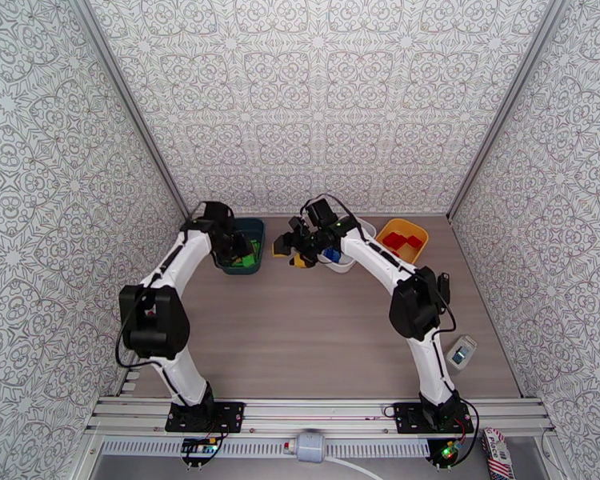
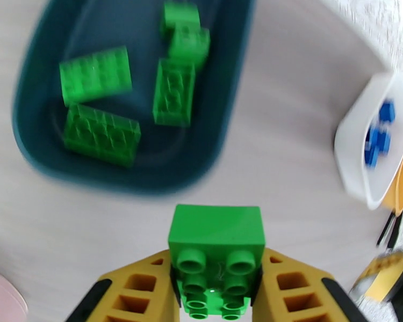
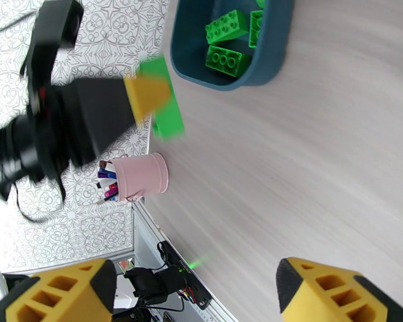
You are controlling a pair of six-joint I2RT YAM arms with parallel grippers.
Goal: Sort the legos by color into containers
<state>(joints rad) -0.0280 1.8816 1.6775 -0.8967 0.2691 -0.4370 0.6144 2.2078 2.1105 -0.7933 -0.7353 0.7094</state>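
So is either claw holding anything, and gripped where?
The left gripper pinches a green brick by two opposite sides; the right gripper is open, empty.

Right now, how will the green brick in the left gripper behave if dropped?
The green brick looks like rigid plastic, so it probably won't flex in the left gripper. Its smooth sides might slip. Being blocky, it should tumble briefly, not roll, in the teal tub.

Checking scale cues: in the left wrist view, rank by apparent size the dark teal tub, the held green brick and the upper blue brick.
1. dark teal tub
2. held green brick, enlarged by nearness to the camera
3. blue brick
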